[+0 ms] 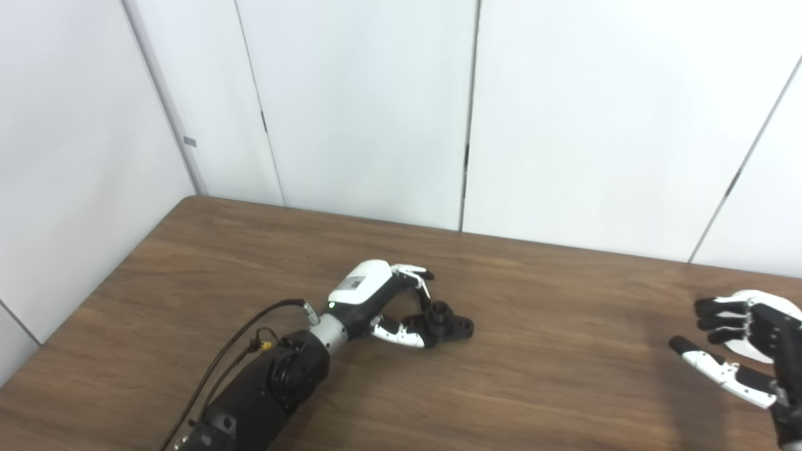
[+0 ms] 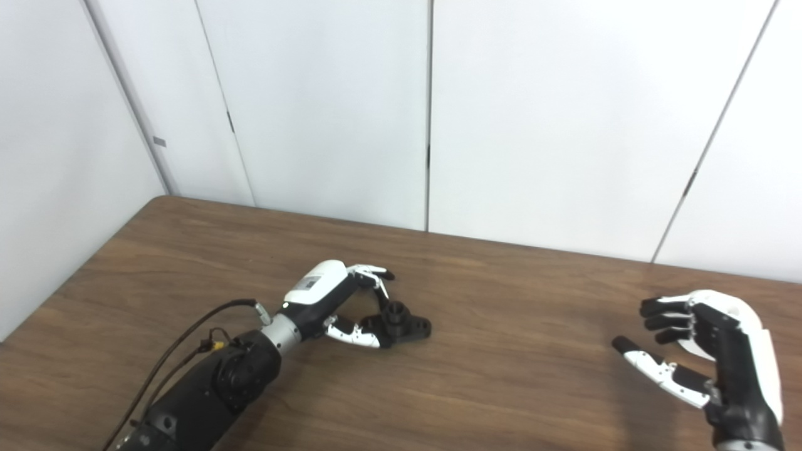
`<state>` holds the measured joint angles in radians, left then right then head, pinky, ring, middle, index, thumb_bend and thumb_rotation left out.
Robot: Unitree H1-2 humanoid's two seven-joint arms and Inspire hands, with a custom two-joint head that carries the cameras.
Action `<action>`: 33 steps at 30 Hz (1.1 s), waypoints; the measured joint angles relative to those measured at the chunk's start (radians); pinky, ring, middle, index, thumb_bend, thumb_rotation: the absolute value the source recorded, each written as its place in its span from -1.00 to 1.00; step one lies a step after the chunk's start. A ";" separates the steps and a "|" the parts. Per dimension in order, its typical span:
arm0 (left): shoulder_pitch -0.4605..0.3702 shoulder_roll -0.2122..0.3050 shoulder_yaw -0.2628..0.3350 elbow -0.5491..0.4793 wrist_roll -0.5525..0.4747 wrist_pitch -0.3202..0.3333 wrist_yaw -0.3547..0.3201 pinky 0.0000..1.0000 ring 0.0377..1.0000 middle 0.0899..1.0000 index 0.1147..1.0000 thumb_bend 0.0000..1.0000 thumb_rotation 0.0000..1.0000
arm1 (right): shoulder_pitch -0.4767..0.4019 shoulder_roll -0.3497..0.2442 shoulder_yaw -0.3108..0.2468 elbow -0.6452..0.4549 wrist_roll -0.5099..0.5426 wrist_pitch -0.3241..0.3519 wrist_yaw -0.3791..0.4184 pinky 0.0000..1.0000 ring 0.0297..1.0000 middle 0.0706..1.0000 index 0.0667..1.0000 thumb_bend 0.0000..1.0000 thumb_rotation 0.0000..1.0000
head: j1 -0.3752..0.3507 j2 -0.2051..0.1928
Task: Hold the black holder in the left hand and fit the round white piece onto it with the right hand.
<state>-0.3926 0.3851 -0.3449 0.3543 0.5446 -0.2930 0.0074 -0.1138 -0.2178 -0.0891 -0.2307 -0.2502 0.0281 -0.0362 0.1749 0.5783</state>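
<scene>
Brown wood table (image 2: pixel 501 388), white wall panels (image 2: pixel 532 125) behind, both hands in view, black holder under the left hand.

Left arm (image 1: pixel 263 388) reaches in from bottom left, cable (image 1: pixel 232 347) looped along its forearm; left hand (image 1: pixel 376 300) sits low at the table's middle with fingers (image 1: pixel 416 275) curled over the far side of the black holder (image 1: pixel 445 322) and thumb on the near side, so it's closed around the part. Holder rests on the tabletop, round boss pointing up, base sticking out to the right of the fingers. Right hand (image 2: pixel 708 351) is well apart, near the right edge, palm turned left, fingers spread and slightly curled, empty. Round white piece (image 1: pixel 761 326) lies on the table just behind that hand, mostly hidden by it; can't tell whether they touch.
</scene>
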 measured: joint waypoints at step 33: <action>-0.058 -0.030 -0.185 0.017 0.108 -0.046 0.049 0.38 0.71 0.58 -0.17 0.05 -0.86 | -0.017 0.000 0.021 0.017 -0.058 -0.066 -0.013 -0.14 0.04 0.19 -0.08 -0.01 -0.74 | -0.182 0.043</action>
<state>-0.4508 0.3556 -0.5302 0.3714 0.6526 -0.3395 0.0564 -0.1310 -0.2181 -0.0685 -0.2142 -0.3084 -0.0382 -0.0488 -0.0076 0.6213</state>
